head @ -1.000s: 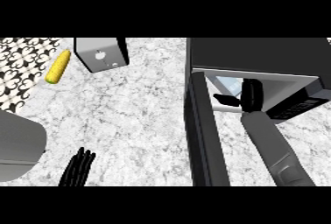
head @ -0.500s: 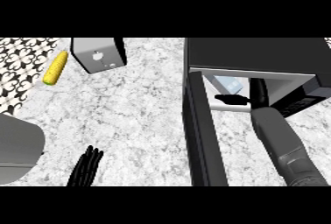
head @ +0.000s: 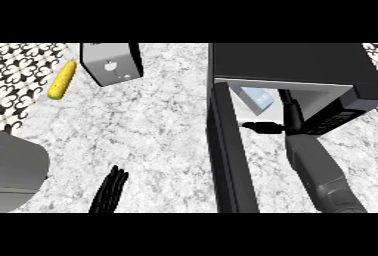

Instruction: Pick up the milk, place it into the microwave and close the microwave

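The milk (head: pixel 258 99), a pale blue-white carton, stands inside the open microwave (head: pixel 295 62) at the right, near the left side of its cavity. My right hand (head: pixel 289 111) is in the opening just right of the carton, its fingers straight and pointing inward and its thumb (head: pixel 261 126) sticking out to the left. It holds nothing and looks apart from the milk. The microwave door (head: pixel 224 150) hangs open, a dark panel running toward the view's lower edge. My left hand (head: pixel 109 192) rests at the lower left with straight fingers.
A grey box-shaped appliance (head: pixel 111 62) stands at the back left, with a yellow corn cob (head: pixel 62 80) beside it next to patterned tiles. A large grey object (head: pixel 18 171) sits at the left edge. Marble counter (head: pixel 155 130) spreads between them and the door.
My right hand has let go of the milk and drawn back slightly to the right, fingers straightening. The carton stays inside the microwave. The left hand has moved to the right.
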`<move>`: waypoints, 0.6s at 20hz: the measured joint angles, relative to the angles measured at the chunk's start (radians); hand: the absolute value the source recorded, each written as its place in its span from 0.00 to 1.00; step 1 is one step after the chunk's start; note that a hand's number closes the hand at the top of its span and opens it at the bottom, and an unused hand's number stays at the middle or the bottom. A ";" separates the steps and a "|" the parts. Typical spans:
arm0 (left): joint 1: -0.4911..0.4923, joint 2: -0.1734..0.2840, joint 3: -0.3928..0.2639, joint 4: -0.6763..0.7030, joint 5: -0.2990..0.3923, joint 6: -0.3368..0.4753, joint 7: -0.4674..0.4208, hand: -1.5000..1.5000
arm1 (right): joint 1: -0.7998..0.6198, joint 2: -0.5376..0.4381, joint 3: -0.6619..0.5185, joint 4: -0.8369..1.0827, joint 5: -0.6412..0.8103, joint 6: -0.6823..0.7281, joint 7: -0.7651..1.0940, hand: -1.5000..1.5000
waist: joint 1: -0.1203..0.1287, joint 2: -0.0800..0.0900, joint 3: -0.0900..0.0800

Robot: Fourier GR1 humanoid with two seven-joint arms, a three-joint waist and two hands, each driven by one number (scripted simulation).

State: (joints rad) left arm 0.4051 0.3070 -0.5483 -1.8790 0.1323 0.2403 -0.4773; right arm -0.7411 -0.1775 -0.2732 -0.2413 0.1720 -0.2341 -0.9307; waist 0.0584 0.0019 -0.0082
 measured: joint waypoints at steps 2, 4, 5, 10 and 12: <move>-0.023 -0.011 0.002 0.007 -0.005 0.005 0.014 0.00 | 0.015 0.004 -0.001 0.001 -0.007 0.054 -0.024 0.00 | -0.004 -0.004 -0.001; -0.031 -0.019 -0.005 0.014 -0.013 0.010 0.023 0.00 | 0.042 0.010 0.001 -0.001 -0.012 0.099 -0.044 0.00 | -0.011 -0.008 -0.001; -0.034 -0.020 -0.007 0.011 -0.016 0.010 0.028 0.00 | 0.056 0.011 0.004 -0.003 -0.012 0.117 -0.054 0.00 | -0.013 -0.010 -0.001; -0.053 -0.033 -0.014 0.014 -0.025 0.014 0.052 0.00 | 0.155 0.002 -0.001 -0.021 -0.034 0.218 -0.101 0.00 | -0.035 -0.012 0.003; -0.068 -0.039 -0.012 0.017 -0.015 0.003 0.062 0.00 | 0.196 0.003 -0.006 -0.035 -0.052 0.274 -0.109 0.00 | -0.044 -0.013 0.004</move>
State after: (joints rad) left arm 0.3366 0.2676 -0.5605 -1.8615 0.1174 0.2437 -0.4158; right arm -0.5452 -0.1746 -0.2792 -0.2766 0.1199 0.0403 -1.0401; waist 0.0145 -0.0111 -0.0047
